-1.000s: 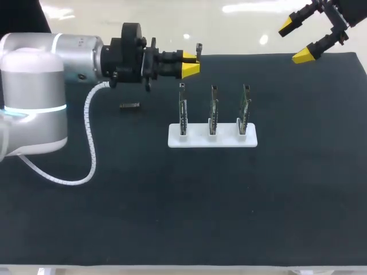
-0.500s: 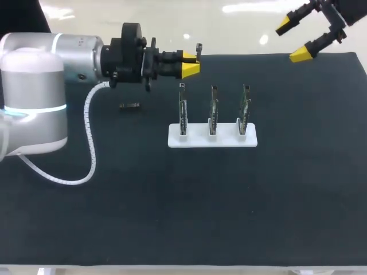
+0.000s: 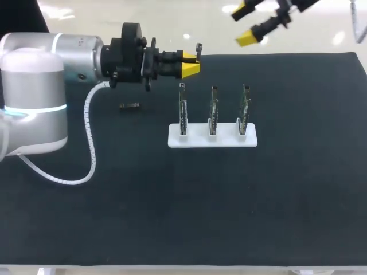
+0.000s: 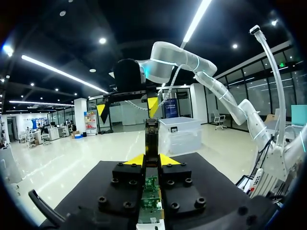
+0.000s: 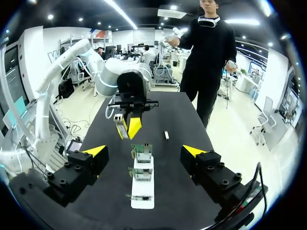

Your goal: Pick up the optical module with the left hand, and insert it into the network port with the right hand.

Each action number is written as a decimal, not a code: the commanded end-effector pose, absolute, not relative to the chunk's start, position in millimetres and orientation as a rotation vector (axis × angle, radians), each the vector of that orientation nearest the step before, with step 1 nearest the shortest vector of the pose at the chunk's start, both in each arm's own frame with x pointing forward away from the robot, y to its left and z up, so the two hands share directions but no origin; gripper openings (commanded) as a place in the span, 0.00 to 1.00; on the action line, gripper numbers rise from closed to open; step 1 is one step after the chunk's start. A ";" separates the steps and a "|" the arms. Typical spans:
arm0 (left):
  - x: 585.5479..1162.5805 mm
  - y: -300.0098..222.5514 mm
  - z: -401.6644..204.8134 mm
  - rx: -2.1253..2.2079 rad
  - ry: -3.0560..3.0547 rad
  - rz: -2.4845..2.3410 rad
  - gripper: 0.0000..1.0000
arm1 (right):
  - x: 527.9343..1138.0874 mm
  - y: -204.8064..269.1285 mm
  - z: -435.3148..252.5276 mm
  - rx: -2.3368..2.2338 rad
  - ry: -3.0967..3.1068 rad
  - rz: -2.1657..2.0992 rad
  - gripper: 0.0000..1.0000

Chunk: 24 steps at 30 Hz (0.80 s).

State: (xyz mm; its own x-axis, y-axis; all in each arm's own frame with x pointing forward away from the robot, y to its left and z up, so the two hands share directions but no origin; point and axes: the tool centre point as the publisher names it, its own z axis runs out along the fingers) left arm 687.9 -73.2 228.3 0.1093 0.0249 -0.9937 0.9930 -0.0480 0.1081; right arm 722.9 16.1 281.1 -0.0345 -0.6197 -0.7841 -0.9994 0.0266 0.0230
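Observation:
My left gripper (image 3: pixel 191 68) hangs above the table's back left, shut on a slim dark optical module (image 3: pixel 198 51) that sticks out past its yellow tips. In the left wrist view the module (image 4: pixel 152 135) stands between the fingers of that gripper (image 4: pixel 152 159). Three upright green port boards (image 3: pixel 213 109) stand in a white base (image 3: pixel 212 137) at mid-table. My right gripper (image 3: pixel 243 24) is open, high over the back edge, to the right of the left gripper. From the right wrist, the right gripper (image 5: pixel 144 151) faces the left gripper (image 5: pixel 128 125) over the boards (image 5: pixel 142 153).
A second small dark module (image 3: pixel 130 105) lies flat on the black mat (image 3: pixel 183 206), left of the white base, and appears again in the right wrist view (image 5: pixel 166 135). The left arm's white cable (image 3: pixel 90 143) loops over the mat's left side.
My right gripper has swung left along the back edge, toward the left gripper, still open. The left arm and its module have not moved.

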 end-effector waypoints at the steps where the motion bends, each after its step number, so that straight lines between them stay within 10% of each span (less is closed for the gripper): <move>1: 688.8 -73.4 228.2 1.315 1.125 -1.150 0.00 | 706.7 40.0 280.1 -1.586 1.770 0.719 1.00; 24: 688.8 -73.4 228.2 1.315 1.125 -1.150 0.00 | 683.0 68.4 276.9 -1.581 1.769 0.665 1.00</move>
